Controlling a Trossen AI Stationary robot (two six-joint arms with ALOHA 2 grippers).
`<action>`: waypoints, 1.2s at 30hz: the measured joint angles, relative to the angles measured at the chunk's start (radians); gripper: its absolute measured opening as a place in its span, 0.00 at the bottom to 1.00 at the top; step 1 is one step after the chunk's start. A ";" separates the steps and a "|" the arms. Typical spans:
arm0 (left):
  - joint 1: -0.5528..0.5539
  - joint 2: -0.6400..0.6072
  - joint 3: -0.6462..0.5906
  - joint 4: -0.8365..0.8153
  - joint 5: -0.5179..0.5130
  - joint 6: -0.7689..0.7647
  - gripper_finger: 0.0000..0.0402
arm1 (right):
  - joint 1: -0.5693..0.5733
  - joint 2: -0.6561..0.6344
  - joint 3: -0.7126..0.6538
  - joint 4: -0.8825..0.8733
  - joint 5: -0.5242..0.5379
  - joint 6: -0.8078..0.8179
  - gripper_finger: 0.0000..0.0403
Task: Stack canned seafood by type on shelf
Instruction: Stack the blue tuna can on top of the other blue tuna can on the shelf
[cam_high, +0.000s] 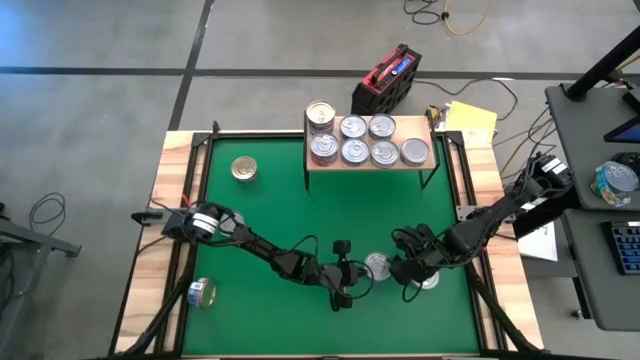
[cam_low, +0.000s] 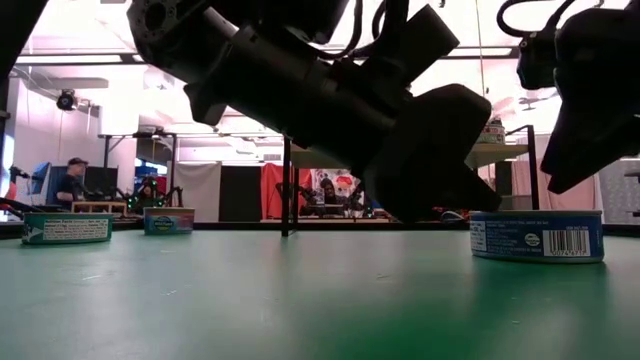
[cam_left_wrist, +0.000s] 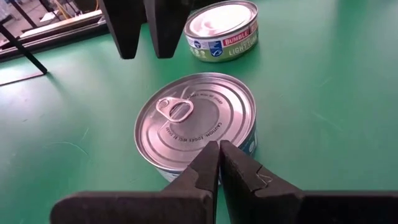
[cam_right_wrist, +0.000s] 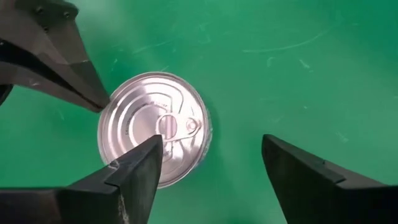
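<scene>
A silver-topped can stands upright on the green mat, between my two grippers. My left gripper is shut, with its tips at the can's rim. My right gripper hangs open above the can; one finger is over the lid and the other over bare mat beside it. A Bumble Bee can stands just beyond. The shelf at the far edge carries several cans. A gold-topped can stands at far left, and another can lies at near left. My left gripper has its shut fingertips against the can's upper rim, on the side toward the table's left. The fingers come in low, slanting down from the left. The can stands flat on the mat.
A red and black box lies on the floor behind the shelf. The mat has a wooden border, and there is bare mat between the shelf and the grippers. A person sits far off in the room.
</scene>
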 joint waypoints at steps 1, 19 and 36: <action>0.000 0.000 0.000 -0.001 0.000 -0.003 0.00 | 0.000 0.000 -0.009 0.013 0.003 0.002 0.66; 0.000 -0.004 0.000 -0.046 0.003 -0.030 0.00 | -0.004 0.000 -0.135 0.196 -0.045 0.025 0.67; -0.010 -0.005 0.000 -0.080 0.022 -0.063 0.00 | -0.020 0.001 -0.136 0.247 -0.071 -0.026 0.73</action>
